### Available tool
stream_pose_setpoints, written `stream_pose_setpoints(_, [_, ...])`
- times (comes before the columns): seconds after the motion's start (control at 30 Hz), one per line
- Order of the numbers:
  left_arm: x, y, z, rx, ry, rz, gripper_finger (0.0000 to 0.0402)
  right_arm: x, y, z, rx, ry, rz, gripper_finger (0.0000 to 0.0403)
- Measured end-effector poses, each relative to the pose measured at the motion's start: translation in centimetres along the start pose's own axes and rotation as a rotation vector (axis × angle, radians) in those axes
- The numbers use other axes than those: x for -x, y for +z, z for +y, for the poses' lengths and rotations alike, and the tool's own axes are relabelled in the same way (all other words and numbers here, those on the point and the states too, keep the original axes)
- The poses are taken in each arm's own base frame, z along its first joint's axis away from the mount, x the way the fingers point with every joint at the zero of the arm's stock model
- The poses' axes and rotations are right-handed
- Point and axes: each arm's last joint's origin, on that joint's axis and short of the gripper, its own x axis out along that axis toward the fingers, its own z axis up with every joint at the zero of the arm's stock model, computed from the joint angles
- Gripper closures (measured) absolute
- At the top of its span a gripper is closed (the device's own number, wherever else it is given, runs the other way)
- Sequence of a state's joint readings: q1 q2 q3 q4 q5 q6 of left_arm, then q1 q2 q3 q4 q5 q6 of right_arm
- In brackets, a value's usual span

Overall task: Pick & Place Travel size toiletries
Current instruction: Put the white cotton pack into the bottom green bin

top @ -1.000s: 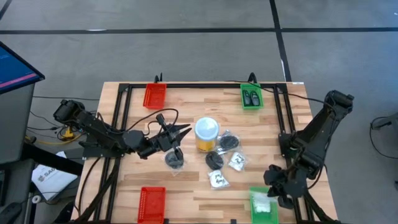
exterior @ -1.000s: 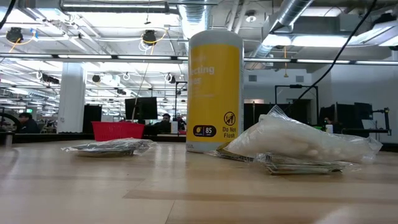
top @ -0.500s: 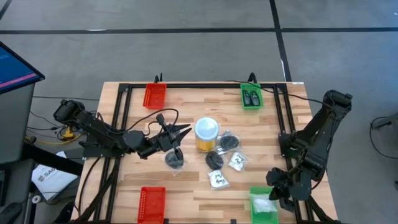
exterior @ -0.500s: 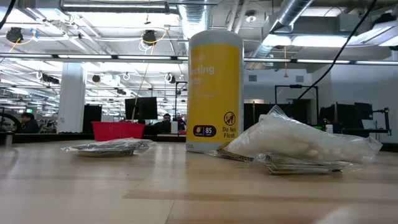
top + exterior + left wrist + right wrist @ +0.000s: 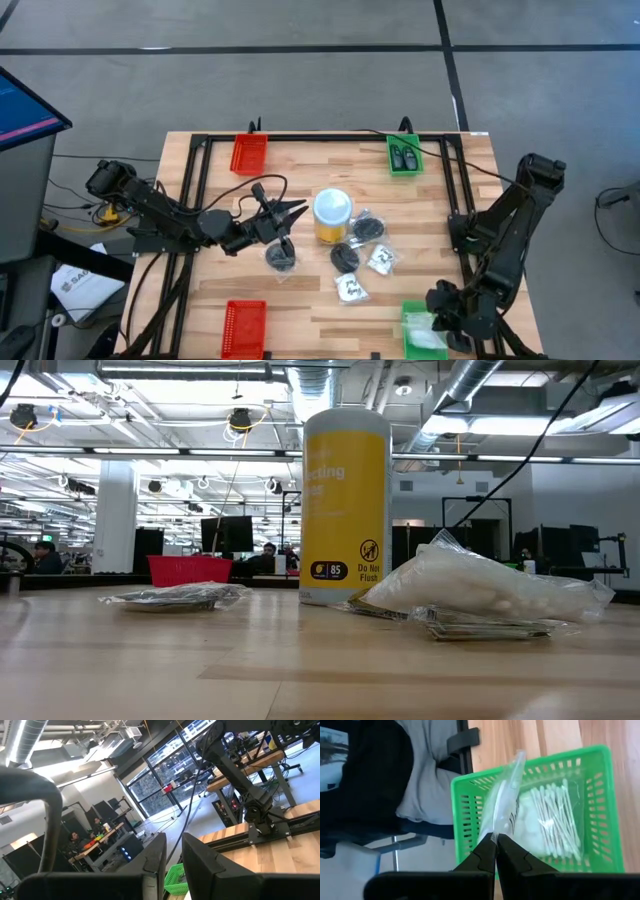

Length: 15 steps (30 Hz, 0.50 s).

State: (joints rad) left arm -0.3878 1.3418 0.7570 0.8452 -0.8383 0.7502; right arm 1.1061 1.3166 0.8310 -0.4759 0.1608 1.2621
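Note:
My right gripper [image 5: 496, 839] is shut on a clear packet [image 5: 506, 795] over the green tray [image 5: 465, 810] at the table's near right [image 5: 424, 332]. That tray holds a clear bag of cotton swabs [image 5: 551, 817]. Several more packets of travel size toiletries [image 5: 350, 288] lie flat on the wood near the yellow jar [image 5: 332, 216]; the low view shows at least three of them [image 5: 480, 586] [image 5: 175, 596]. My left gripper [image 5: 296, 211] waits above the table left of the jar, its fingers [image 5: 200, 862] a narrow gap apart and holding nothing. My right gripper pinches the clear packet by one end [image 5: 495, 831] between its two fingertips. The fingers come slanting down from above. The packet reaches out beyond them over the green tray. I cannot tell whether it rests on the bag of swabs.
A second green tray [image 5: 404, 156] with small dark bottles stands at the far right. Red trays stand at the far left [image 5: 249, 153] and near left [image 5: 243, 328]. A black frame [image 5: 200, 170] edges the table. Bare wood lies between the near trays.
My right gripper has gone toward the table's near edge and down over the near green tray, staying shut on the clear packet.

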Motion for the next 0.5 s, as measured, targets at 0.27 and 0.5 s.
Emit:
stream_pose_setpoints(0.27, [0.0, 0.0, 0.0, 0.000, 0.000, 0.000, 0.0349, -0.2, -0.4, -1.7, -0.139, -0.186, 0.044, 0.0383])
stream_pose_setpoints(0.5, [0.0, 0.0, 0.0, -0.001, 0.000, 0.000, 0.0349, 0.0, -0.6, -2.5, -0.211, -0.268, 0.051, 0.0347])
